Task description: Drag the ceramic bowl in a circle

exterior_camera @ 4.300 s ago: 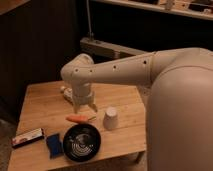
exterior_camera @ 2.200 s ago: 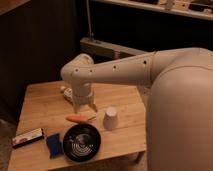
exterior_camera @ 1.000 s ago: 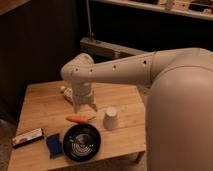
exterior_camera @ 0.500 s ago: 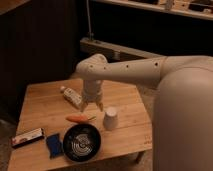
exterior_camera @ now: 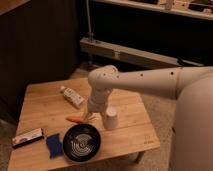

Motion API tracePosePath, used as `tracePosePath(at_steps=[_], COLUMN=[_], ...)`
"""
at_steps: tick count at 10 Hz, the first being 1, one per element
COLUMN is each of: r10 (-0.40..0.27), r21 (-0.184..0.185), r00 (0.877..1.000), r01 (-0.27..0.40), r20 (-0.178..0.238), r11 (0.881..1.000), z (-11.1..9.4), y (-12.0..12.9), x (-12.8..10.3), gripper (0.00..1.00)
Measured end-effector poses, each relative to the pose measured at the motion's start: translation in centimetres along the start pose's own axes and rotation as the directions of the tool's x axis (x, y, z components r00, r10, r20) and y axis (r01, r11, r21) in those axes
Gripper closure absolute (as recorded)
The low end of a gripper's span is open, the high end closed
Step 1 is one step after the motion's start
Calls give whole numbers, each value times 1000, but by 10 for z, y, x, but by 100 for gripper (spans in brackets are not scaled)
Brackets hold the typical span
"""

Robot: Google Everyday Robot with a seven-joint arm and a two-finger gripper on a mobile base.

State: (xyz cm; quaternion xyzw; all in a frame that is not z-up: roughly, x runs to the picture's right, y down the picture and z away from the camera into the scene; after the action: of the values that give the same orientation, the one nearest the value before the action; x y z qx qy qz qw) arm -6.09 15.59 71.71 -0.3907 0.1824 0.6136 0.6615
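Note:
The ceramic bowl (exterior_camera: 81,142) is a glossy black shallow dish with pale rings inside, resting near the front edge of the wooden table (exterior_camera: 42,107). My gripper (exterior_camera: 92,117) hangs from the white arm just behind the bowl's far rim, pointing down, between an orange carrot (exterior_camera: 75,119) and a small white upturned cup (exterior_camera: 110,119). Its fingers stand open with nothing between them.
A white bottle (exterior_camera: 73,96) lies behind the gripper. A blue item (exterior_camera: 53,145) sits against the bowl's left side, and a flat packet (exterior_camera: 27,137) lies at the table's front left. The table's right edge is close beyond the cup.
The arm has swung right and toward the table's front, bringing the gripper from over the bottle to beside the cup. The bottle now shows uncovered. The bowl has not moved.

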Motion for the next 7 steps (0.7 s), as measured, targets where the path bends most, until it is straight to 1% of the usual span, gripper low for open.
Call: tracePosePath(at_steps=[2,4,6,7], r10=[-34,-85,-100,-104], r21=[-13,4,18,22], r00=[999,996,995,995], r01=[34,85,100,104], r20=[10,7,-5,-9], r11=[999,996,995,994], z=[29,45,65,71], y=[-7,-5,-14,-14], x=[18,30,39,42], gripper=[35,35,35,35])
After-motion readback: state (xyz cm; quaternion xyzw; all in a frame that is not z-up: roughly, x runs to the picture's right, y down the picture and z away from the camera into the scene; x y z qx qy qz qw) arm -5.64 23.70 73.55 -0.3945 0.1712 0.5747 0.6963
